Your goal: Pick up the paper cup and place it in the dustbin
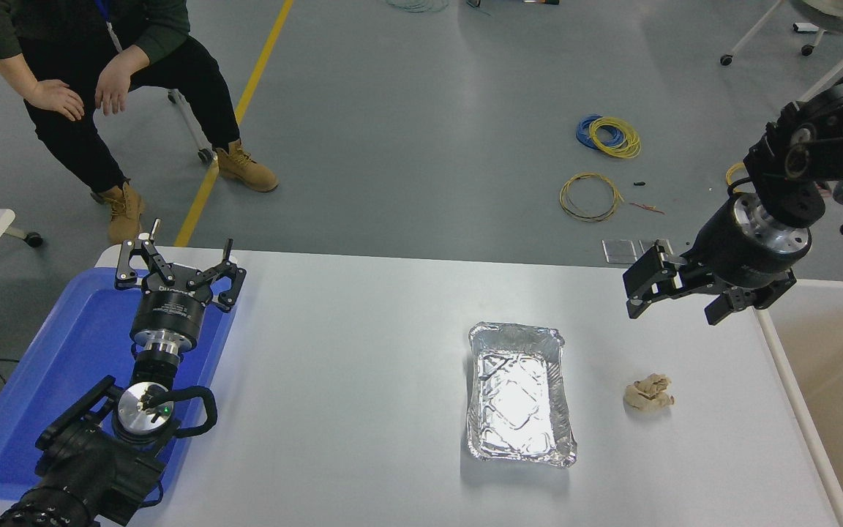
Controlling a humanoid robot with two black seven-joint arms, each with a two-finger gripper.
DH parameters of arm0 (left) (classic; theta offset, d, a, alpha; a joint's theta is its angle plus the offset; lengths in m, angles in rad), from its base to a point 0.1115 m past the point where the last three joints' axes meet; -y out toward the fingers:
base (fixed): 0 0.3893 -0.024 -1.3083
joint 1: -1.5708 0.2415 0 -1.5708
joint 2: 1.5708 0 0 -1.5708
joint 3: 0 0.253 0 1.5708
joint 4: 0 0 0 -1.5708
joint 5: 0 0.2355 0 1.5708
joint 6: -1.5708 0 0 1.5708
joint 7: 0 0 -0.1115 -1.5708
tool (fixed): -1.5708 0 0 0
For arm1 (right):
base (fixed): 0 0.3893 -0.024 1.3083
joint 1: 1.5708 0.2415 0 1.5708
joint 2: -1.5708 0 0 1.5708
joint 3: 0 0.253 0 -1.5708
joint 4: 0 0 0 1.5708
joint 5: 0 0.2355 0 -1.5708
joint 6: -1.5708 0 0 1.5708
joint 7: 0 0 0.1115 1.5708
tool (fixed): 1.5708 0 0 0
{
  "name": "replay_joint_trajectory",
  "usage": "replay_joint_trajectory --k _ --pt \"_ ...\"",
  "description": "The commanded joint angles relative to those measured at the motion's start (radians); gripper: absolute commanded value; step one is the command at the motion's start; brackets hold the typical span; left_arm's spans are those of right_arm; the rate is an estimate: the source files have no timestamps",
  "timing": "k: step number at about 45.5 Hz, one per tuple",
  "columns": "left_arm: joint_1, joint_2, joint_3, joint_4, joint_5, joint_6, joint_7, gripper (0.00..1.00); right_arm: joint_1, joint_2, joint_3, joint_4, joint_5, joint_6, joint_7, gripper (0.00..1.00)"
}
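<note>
Hovering right hand (674, 293) over table's far-right edge (773, 344), beside dustbin (831, 380).

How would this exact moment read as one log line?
right gripper: empty, over table's far right | left gripper: parked, blue tray | paper cup: not visible

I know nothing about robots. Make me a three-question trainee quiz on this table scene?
1. True or false: the crumpled tan paper wad lies inside the crinkled silver foil tray.
2. Which pincer hangs over the table's far right: left or right?
3. Fill in: the left pincer is over the flat ____ tray.

Key: 1 false, it lies beside the tray; 2 right; 3 blue.
</note>
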Motion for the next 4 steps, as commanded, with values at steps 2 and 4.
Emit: replay_joint_trajectory --k 2,4 --pt "0.0 0.0 0.0 0.0 -0.001 0.0 0.0 1.0 0.002 -0.001 0.0 0.004 0.0 0.005 0.0 1.0" --pt "0.0 0.0 0.0 0.0 -0.001 0.002 0.0 1.0 0.002 -0.001 0.0 0.004 0.0 0.005 0.0 1.0"
